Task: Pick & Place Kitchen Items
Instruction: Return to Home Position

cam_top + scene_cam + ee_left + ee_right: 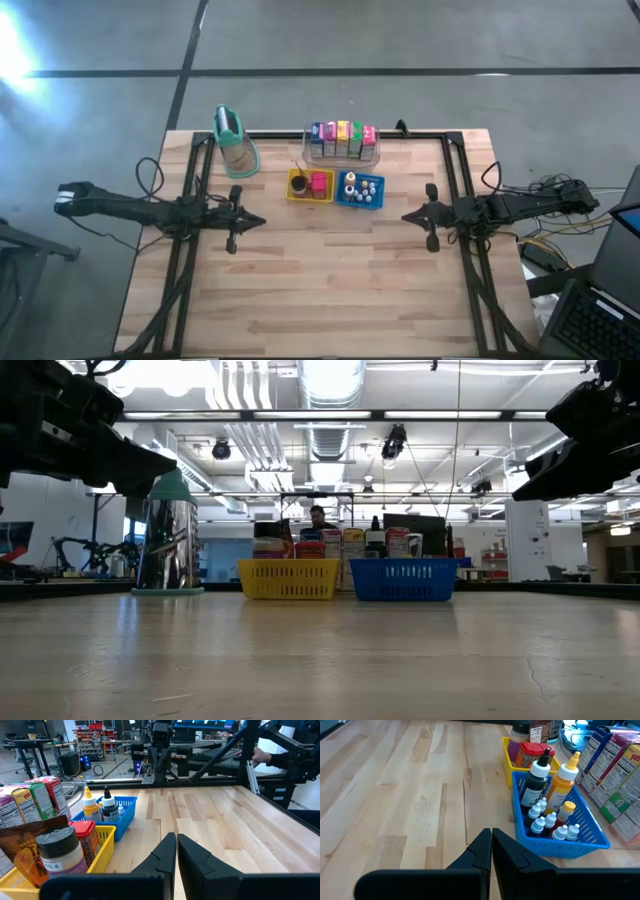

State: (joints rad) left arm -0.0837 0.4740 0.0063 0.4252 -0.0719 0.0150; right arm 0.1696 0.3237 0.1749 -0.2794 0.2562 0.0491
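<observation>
The left end effector [258, 221] hangs over the left side of the desk [320, 290] and points right, its fingers pressed together on nothing. The right end effector [408, 215] faces it from the right side, well apart, fingers likewise pressed together and empty.

Beyond the gap between them two baskets stand side by side. The yellow basket [310, 200] is on the left and the blue basket [360, 206] just beside it on the right. The yellow basket holds a red tin [85, 836], a dark-lidded jar [57, 851] and a brown pouch [20, 845]. The blue basket holds small white-capped bottles [545, 822], a dark bottle [534, 790] and an orange bottle [560, 787].

Farther off, a clear bin [342, 161] carries a row of upright cartons [342, 138]. To its left stands a silver container [237, 152] with a teal top. A person [318, 517] shows beyond the desk.
</observation>
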